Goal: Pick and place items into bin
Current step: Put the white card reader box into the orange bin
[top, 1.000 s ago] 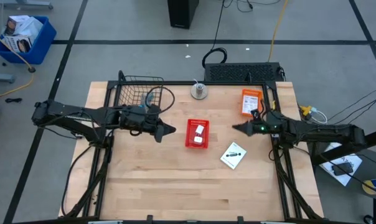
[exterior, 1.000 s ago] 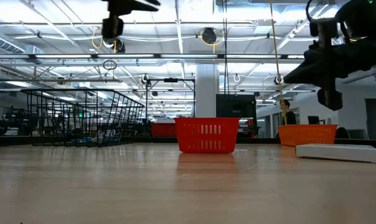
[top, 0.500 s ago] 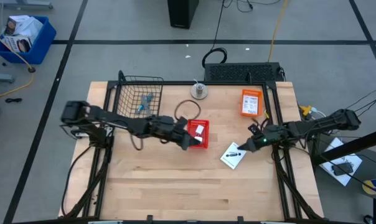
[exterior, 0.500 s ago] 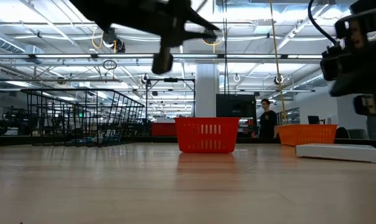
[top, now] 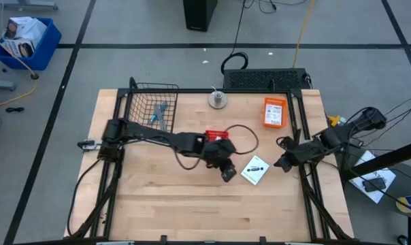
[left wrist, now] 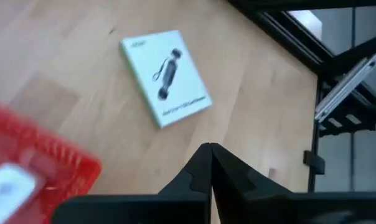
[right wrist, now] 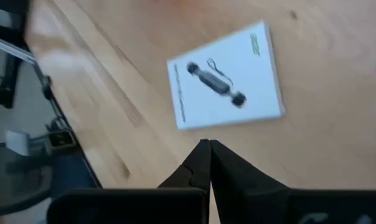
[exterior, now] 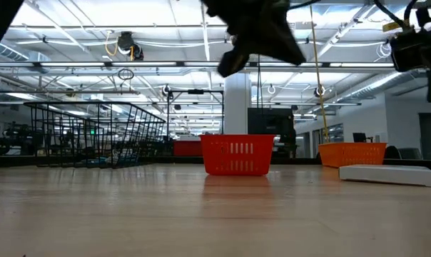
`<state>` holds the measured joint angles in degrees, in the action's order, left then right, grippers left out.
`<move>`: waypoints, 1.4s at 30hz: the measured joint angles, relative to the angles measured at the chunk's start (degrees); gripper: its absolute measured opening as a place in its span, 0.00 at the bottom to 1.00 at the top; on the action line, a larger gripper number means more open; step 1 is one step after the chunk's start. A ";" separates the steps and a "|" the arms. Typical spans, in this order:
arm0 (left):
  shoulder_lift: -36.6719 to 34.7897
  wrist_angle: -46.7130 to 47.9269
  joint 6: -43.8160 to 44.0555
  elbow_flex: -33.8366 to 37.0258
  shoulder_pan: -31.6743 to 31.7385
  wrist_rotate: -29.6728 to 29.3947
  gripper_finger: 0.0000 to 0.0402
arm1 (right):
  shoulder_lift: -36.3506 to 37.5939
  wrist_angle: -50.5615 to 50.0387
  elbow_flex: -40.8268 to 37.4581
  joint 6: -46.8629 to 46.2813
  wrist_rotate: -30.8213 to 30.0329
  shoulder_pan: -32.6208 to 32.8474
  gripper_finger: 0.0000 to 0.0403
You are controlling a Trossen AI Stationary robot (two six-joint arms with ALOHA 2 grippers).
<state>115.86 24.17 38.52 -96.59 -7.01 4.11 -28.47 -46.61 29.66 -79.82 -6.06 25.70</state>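
A flat white packet with black print (top: 255, 170) lies flat on the wooden table, right of the middle; it also shows in the left wrist view (left wrist: 166, 78) and the right wrist view (right wrist: 225, 78). My left gripper (top: 227, 174) is shut and empty, above the table just left of the packet; its arm crosses over the red bin (top: 217, 134). A white block (left wrist: 10, 183) lies in the bin (left wrist: 45, 165). My right gripper (top: 282, 163) is shut and empty, just right of the packet. Two grey and teal tools (top: 159, 114) lie in a black wire basket (top: 153, 102).
An orange box (top: 275, 112) stands at the far right and a round metal object (top: 218, 100) at the far middle. The wire basket stands at the far left. Bare wood spreads along the near half of the table (top: 192, 211).
My left gripper has swept from the table's left, across the red bin, toward the right and near edges, ending beside the white packet. My right gripper has gone toward the near edge, then drawn back toward the right edge. The packet has stayed in place.
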 joint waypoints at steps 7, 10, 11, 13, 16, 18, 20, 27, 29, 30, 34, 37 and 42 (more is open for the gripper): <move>7.40 2.96 -2.03 -9.17 1.71 -0.77 0.01 | -4.22 -5.80 -0.36 -8.54 -2.94 4.48 0.00; 10.09 2.18 -1.93 -9.85 2.93 -0.81 0.01 | -5.98 -5.06 -0.98 -10.58 -4.43 4.93 0.00; 10.98 2.49 -1.76 -9.86 3.31 -0.68 0.01 | -6.89 -4.98 -1.23 -11.49 -4.36 4.91 0.00; 13.05 2.89 -1.20 -9.86 3.94 0.62 0.01 | -8.85 -4.48 -1.45 -13.59 -3.09 4.91 0.00; 14.71 3.85 -0.54 -9.71 4.48 1.59 0.01 | -12.05 -1.30 -1.52 -15.43 -1.35 5.23 0.00; 14.84 2.83 -1.80 -9.73 4.35 0.56 0.01 | -14.54 1.60 -1.50 -15.47 -1.32 5.44 0.00; 14.77 2.31 -2.63 -9.75 4.20 -0.48 0.01 | -17.31 2.36 -1.50 -15.47 -1.12 5.54 0.00; 14.79 0.88 -5.20 -9.77 4.12 1.17 0.01 | -26.41 5.94 -1.50 -13.88 3.63 5.43 0.00; 14.79 -0.19 -6.52 -9.77 3.65 2.37 0.01 | -28.19 8.77 -1.50 -13.75 4.05 5.43 0.00; 14.79 -0.76 -7.68 -9.77 3.15 2.50 0.01 | -28.95 9.93 -1.50 -13.70 3.98 5.43 0.00; 14.79 1.54 -13.74 -12.04 0.53 1.53 0.00 | -31.45 12.43 -1.50 -13.81 3.38 5.39 0.00; 14.96 1.81 -17.16 -12.88 -0.88 0.64 0.00 | -32.60 12.48 -1.50 -13.85 3.86 5.39 0.00; 15.78 4.19 -17.44 -12.62 -0.41 -0.49 0.00 | -33.52 12.56 -1.50 -16.36 4.72 5.39 0.00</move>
<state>131.64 28.36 21.08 -109.21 -7.41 3.62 -61.99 -34.05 28.16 -96.17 -1.34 31.09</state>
